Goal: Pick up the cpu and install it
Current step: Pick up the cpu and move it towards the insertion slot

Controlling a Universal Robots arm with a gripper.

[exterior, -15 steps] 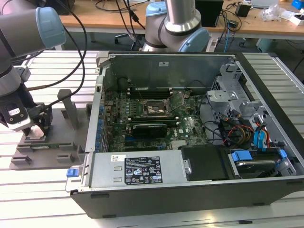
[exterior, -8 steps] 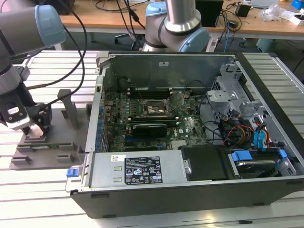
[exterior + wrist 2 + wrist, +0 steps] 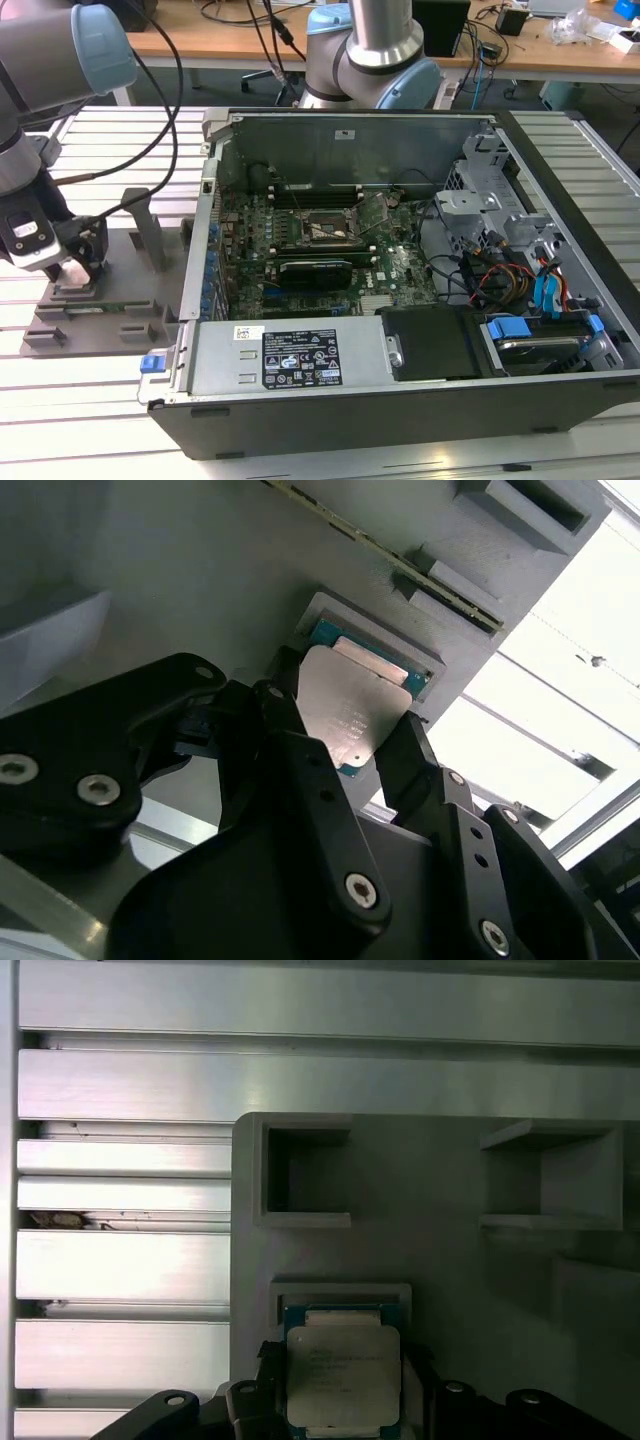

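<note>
The open computer case [image 3: 400,400] holds a green motherboard [image 3: 400,275] (lid off). At the exterior view's left, the grey tray [image 3: 90,335] carries the cpu [image 3: 355,705] flat in its shallow square pocket. The gripper [image 3: 75,275] straddles the chip, a finger at each side; whether they pinch it, I cannot tell.

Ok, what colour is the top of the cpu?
Silvery-grey metal with a teal-green rim; the cpu shows best in the second wrist view.
</note>
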